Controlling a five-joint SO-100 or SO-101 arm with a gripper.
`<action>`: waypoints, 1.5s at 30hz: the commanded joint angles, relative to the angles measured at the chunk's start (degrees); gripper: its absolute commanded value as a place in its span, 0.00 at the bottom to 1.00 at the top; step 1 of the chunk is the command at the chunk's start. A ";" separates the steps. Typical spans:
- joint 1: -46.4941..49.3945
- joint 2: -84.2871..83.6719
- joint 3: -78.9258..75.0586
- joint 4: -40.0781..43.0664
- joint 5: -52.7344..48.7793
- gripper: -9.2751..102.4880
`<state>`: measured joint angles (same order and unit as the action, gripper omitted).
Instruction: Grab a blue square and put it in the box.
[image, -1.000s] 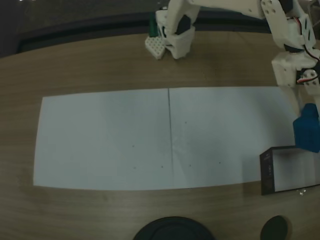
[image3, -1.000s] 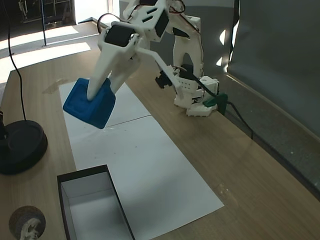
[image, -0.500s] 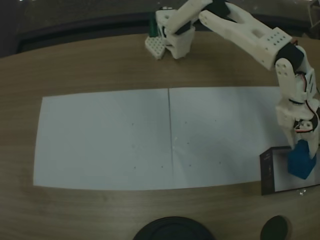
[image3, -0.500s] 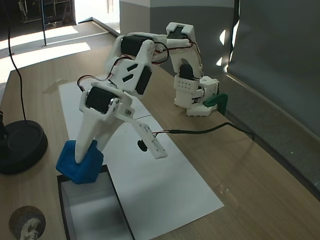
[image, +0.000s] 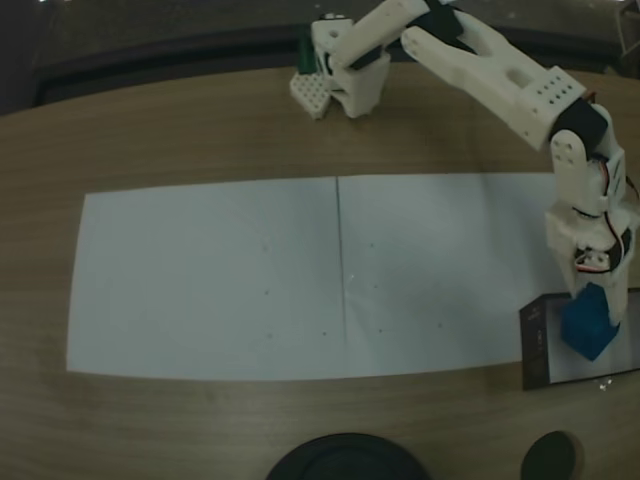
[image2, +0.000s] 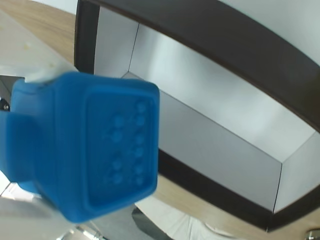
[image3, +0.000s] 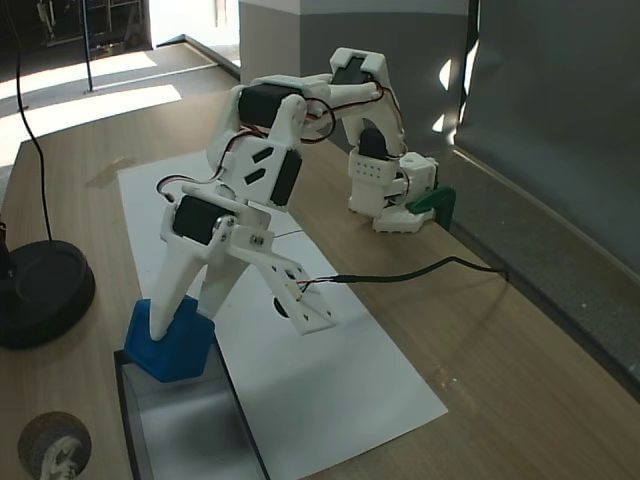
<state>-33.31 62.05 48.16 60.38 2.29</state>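
The blue square (image3: 170, 342) is a solid blue cube, tilted at the far end of the box (image3: 127, 420), a shallow tray with black walls and a pale floor. In a fixed view the blue square (image: 587, 322) lies just inside the box's left wall (image: 535, 345). My gripper (image3: 238, 325) is open: one finger is on each side of the cube, and a bracket on the gripper sticks out to the right. In the wrist view the blue square (image2: 85, 150) looms close at the left, with the box (image2: 225, 40) behind it. I cannot tell whether the cube touches the floor.
White paper (image: 250, 280) covers the middle of the wooden table. A round black stand (image3: 40, 290) and a small dark disc (image3: 52, 445) sit left of the box. The arm's base (image3: 385, 190) stands at the back, and a black cable (image3: 420, 268) hangs across.
The arm swung over and came down to the box with the cube. The gripper, shut on the cube a second ago, has opened its jaw partly, and the cube has sunk lower.
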 joint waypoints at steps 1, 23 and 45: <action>-0.35 3.43 -4.39 2.37 0.88 0.38; 17.23 60.29 -11.95 38.50 -2.20 0.08; 27.51 115.05 60.29 22.41 -2.29 0.08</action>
<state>-6.06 174.55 104.68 85.61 0.09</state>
